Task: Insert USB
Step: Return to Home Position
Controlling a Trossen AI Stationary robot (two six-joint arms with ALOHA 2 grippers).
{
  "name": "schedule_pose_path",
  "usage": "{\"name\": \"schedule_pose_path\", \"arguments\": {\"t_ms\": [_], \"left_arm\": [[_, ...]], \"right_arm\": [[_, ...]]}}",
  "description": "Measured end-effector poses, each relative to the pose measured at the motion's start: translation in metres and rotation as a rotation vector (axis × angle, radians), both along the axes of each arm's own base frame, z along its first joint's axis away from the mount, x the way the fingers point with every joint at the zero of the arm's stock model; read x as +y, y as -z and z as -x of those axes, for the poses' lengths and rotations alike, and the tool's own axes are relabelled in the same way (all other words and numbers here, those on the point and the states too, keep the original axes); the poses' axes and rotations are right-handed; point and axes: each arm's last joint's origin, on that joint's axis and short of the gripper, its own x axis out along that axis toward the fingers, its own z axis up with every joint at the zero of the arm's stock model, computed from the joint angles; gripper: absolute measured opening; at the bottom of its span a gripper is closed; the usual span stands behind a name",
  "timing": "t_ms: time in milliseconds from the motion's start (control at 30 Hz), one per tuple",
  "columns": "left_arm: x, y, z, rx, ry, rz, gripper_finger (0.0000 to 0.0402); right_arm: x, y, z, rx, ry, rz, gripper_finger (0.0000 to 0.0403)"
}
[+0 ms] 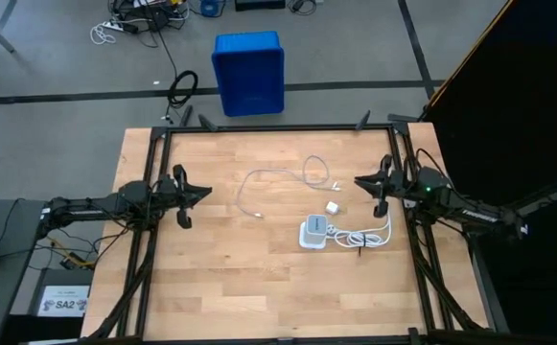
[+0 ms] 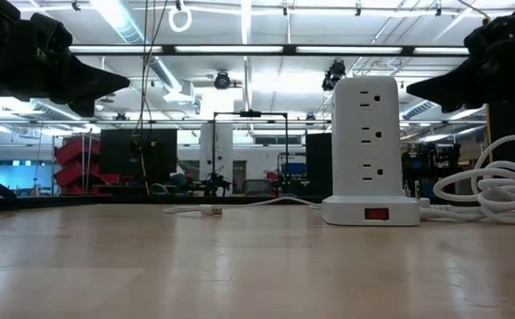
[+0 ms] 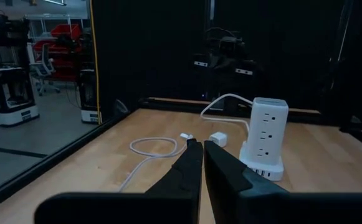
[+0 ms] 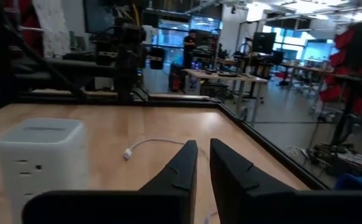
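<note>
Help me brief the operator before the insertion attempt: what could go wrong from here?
1. The USB cable lies loose and curled, one plug close to the white cube; gripping it may nudge the cube or drag the cable.
2. The thick cord of the outlet tower is coiled near the right gripper; a reach could snag it and tip the tower.
The left gripper waits opposite.
</note>
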Motion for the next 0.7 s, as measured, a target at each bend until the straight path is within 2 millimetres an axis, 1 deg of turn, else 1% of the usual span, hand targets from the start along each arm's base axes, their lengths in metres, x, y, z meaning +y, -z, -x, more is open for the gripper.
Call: {"name": "schedule_pose_path", "arguments": {"t_ms": [267,700], "left_arm": [[0.0005,-0.001,0.0001,-0.01,-0.005,0.0,0.0001],[0.0018,-0.0008,0.0002,-0.009,-0.019,0.0,0.0001]], "right_arm": [[0.0052,0.0001,-0.0014,-0.001,-0.056,0.0,0.0024],[0.0069,0.0002,-0.0019,-0.001,-0.074,0.0,0.0029]]}}
